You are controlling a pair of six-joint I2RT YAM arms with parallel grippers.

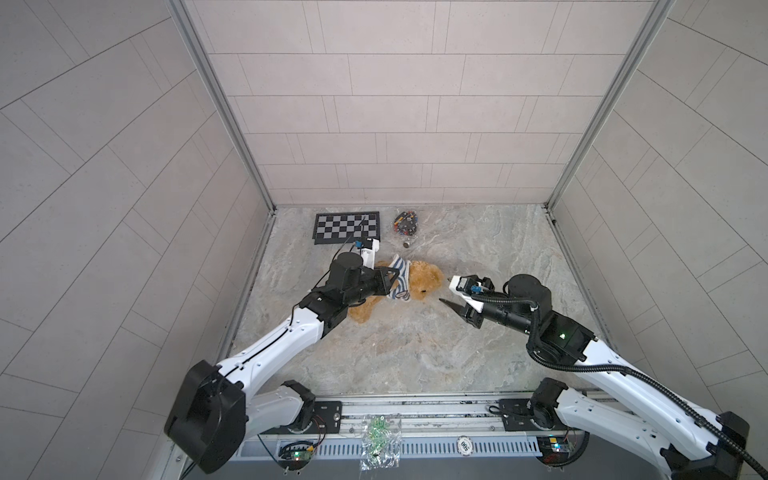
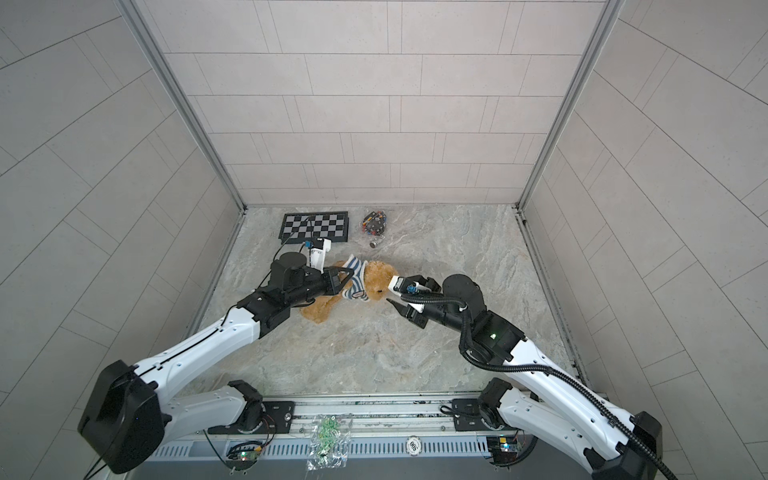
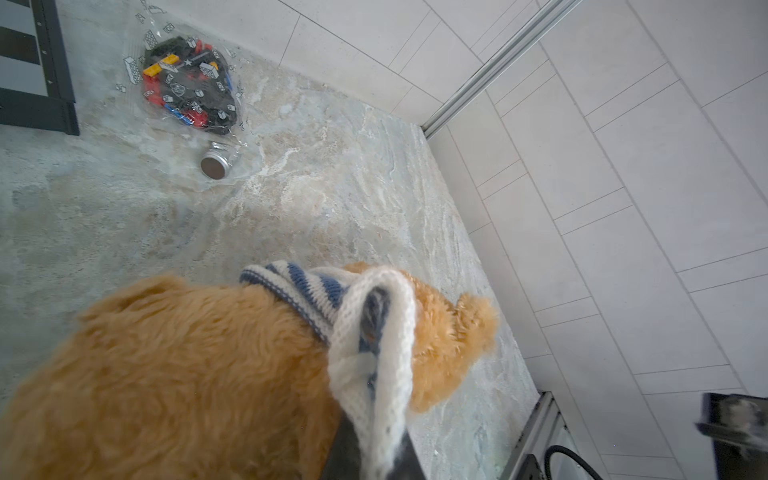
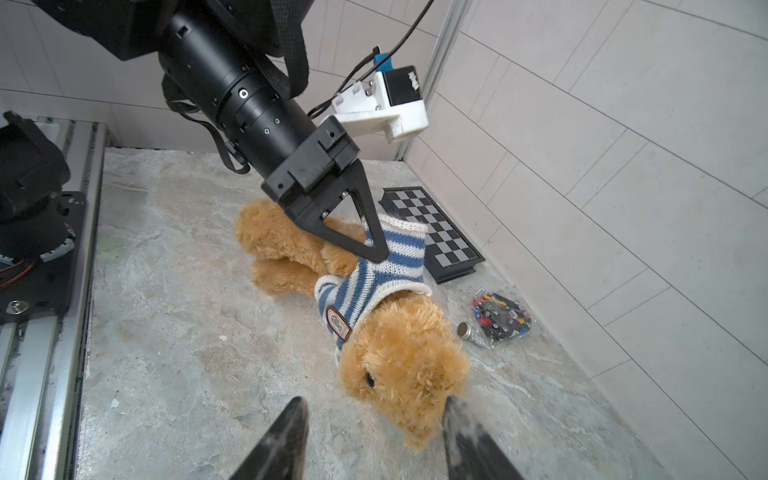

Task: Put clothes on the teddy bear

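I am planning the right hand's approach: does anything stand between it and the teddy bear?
Nothing visible does: the head of the teddy bear lies directly before the open right hand.

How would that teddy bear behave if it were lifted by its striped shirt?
Probably floppy: the teddy bear lies slumped with its limbs splayed. It is likely light, being fluffy plush. The knitted striped shirt would probably stretch before the bear rises.

wht arm links [image 1: 274, 345], blk joints [image 1: 208, 409], corrugated cable [image 1: 598, 366]

Round disc [image 1: 463, 444] on front rail [image 1: 415, 409]: "500", upside down. Patch [image 4: 337, 326] on shirt [image 4: 390, 257]: lettering illegible.
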